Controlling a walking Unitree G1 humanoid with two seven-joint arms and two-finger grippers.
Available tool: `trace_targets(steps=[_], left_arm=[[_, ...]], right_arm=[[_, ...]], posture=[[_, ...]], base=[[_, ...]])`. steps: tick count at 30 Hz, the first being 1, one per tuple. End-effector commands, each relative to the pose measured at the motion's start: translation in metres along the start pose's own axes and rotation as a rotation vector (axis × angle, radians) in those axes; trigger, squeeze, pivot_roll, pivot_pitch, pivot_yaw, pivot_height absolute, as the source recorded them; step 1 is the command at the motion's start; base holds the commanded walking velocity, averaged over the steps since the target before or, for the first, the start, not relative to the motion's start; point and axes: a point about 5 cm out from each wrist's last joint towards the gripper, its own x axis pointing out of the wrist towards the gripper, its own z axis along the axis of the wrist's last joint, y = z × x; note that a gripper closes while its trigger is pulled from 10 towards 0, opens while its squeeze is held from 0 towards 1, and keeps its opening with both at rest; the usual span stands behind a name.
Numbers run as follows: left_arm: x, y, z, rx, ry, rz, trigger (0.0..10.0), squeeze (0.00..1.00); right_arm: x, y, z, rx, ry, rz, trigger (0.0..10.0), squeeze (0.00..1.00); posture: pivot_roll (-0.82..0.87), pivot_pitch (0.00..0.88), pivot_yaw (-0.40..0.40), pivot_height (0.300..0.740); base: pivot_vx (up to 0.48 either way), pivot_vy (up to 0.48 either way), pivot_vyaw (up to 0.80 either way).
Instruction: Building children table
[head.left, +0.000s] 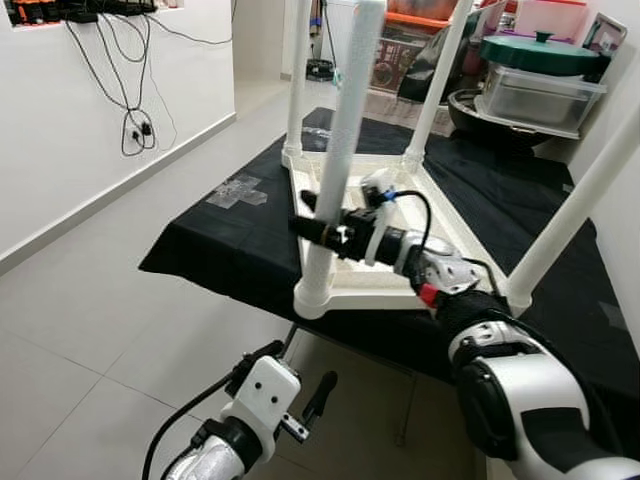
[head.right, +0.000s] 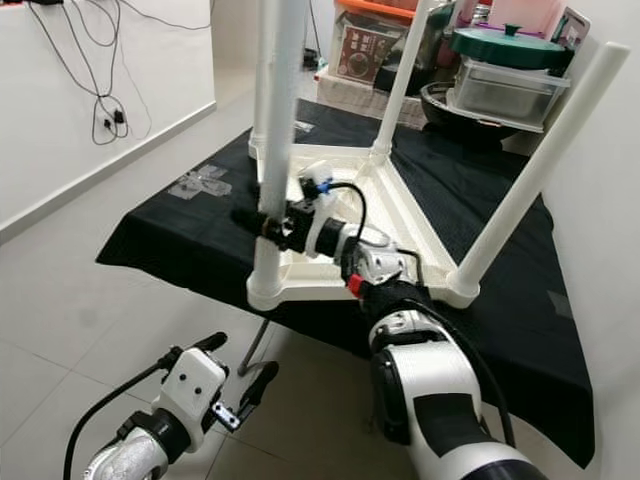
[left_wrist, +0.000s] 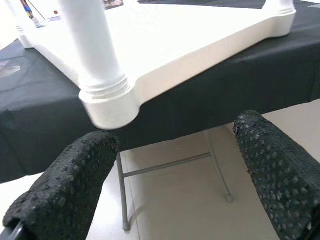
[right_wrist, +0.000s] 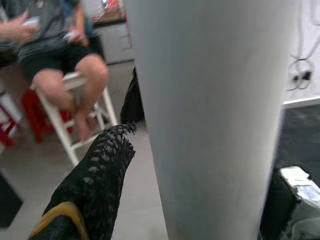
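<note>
Children's table: I see the white plastic table (head.left: 440, 225) lying upside down on a black cloth (head.left: 230, 245) that covers a folding table with metal legs (left_wrist: 122, 192); its four white legs stick up.

Near leg: the leg (head.left: 340, 150) at the corner closest to me stands upright in its socket at the table's near-left corner (head.left: 312, 297).

Right gripper: my right gripper (head.left: 322, 228) reaches across the upturned table and its fingers straddle the near leg partway up. In the right wrist view one netted black finger (right_wrist: 97, 175) sits just beside the leg (right_wrist: 215, 115), with the other on the far side. I take it as open around the leg.

Left gripper: my left gripper (head.left: 300, 385) hangs over the tiled floor (head.left: 90, 300), in front of the cloth's edge and the near corner. Its two fingers (left_wrist: 65, 190) are spread wide and grasp nothing.

Person: someone sits on a white chair (right_wrist: 75, 125) past the leg in the right wrist view.

Background: cables (head.left: 125, 90) hang on the left wall; a green-lidded pot (head.left: 540, 50) sits on storage boxes past the table.
</note>
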Motion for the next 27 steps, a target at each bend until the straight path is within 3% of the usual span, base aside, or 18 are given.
trace_targets(steps=[1,6,7,10,14,17,18,20,23,25,27], left_arm=[[-0.002,-0.002,-0.005,0.003,0.022,-0.005,10.0,0.0],[-0.002,-0.002,-0.005,0.003,0.023,-0.007,10.0,0.0],[-0.002,-0.002,-0.005,0.003,0.023,-0.006,10.0,0.0],[-0.002,-0.001,-0.005,0.001,0.023,-0.004,10.0,0.0],[-0.002,-0.001,-0.005,0.0,0.023,-0.004,10.0,0.0],[-0.001,-0.001,-0.004,-0.001,0.021,-0.004,10.0,0.0],[-0.001,-0.001,-0.004,-0.001,0.021,-0.004,10.0,0.0],[-0.001,-0.001,-0.004,-0.001,0.021,-0.004,10.0,0.0],[-0.001,-0.001,-0.004,0.0,0.02,-0.006,10.0,0.0],[-0.001,0.0,-0.004,0.001,0.02,-0.008,10.0,0.0],[0.0,0.0,-0.004,0.002,0.02,-0.01,10.0,0.0]], right_arm=[[0.011,0.004,-0.005,-0.023,0.049,-0.015,10.0,0.0],[0.015,0.003,-0.004,-0.018,0.054,-0.061,10.0,0.0],[0.015,0.001,0.001,-0.011,0.003,-0.104,0.0,0.0],[0.014,-0.004,0.006,0.004,-0.07,-0.213,0.0,0.0],[0.013,-0.005,0.006,0.003,-0.071,-0.219,0.0,0.0],[0.004,-0.022,0.007,-0.008,-0.081,-0.555,0.0,0.0],[-0.004,-0.031,0.006,-0.019,-0.065,-0.754,0.0,0.0],[-0.004,-0.031,0.006,-0.019,-0.065,-0.754,0.0,0.0],[-0.027,-0.045,0.0,-0.003,-0.043,-1.195,0.0,0.0],[-0.035,-0.045,-0.004,0.04,-0.055,-1.386,0.0,0.0],[-0.032,-0.042,-0.006,0.058,-0.059,-1.446,0.0,0.0]], posture=[[0.1,0.002,-0.134,0.74],[0.1,0.002,-0.134,0.74],[0.1,0.004,-0.135,0.74],[0.09,0.008,-0.132,0.74],[0.09,0.008,-0.132,0.74],[0.09,0.01,-0.132,0.74],[0.08,0.015,-0.125,0.74],[0.08,0.015,-0.125,0.74],[0.07,0.017,-0.125,0.74],[0.07,0.017,-0.123,0.74],[0.07,0.016,-0.125,0.74]], base=[[0.0,0.0,0.0],[0.0,0.0,0.0],[0.0,0.0,0.0],[0.0,0.0,0.0],[0.0,0.0,0.0],[0.0,0.0,0.0],[0.0,0.0,0.0],[0.0,0.0,0.0],[0.0,0.0,0.0],[0.0,0.0,0.0],[0.0,0.0,0.0]])
